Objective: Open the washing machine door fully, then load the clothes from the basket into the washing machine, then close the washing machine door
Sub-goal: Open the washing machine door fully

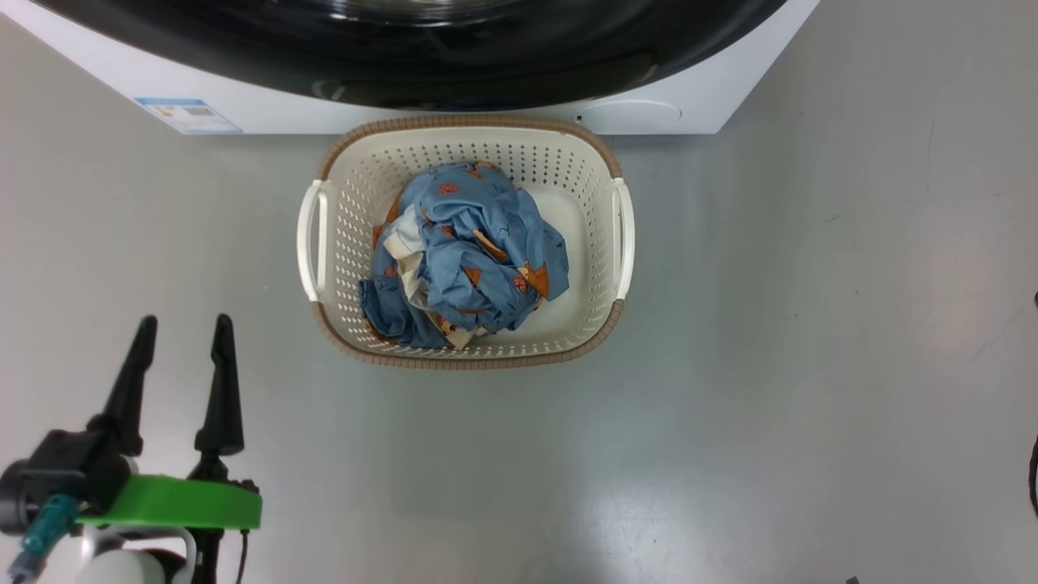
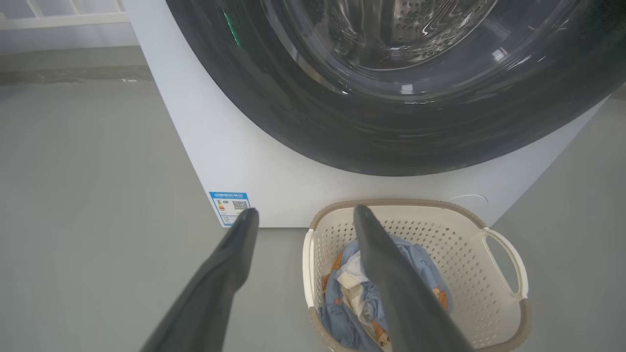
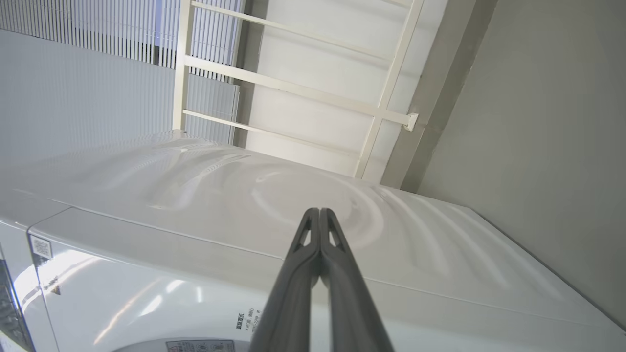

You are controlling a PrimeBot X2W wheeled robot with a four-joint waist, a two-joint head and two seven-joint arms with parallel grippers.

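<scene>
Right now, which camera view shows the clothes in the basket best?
The head view: it looks straight down on the clothes, the whole bundle lying in the basket. In the left wrist view the left gripper crosses part of the bundle. The right wrist view looks at the top of the washing machine.

Glossy door [image 1: 422, 49], seemingly plastic basket [image 1: 349, 211]

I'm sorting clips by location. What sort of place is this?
Probably a laundry area, perhaps a test room: a big white front-loading washing machine with a glossy black round door stands on a grey floor, and a cream perforated plastic basket of blue printed clothes sits before it.
</scene>
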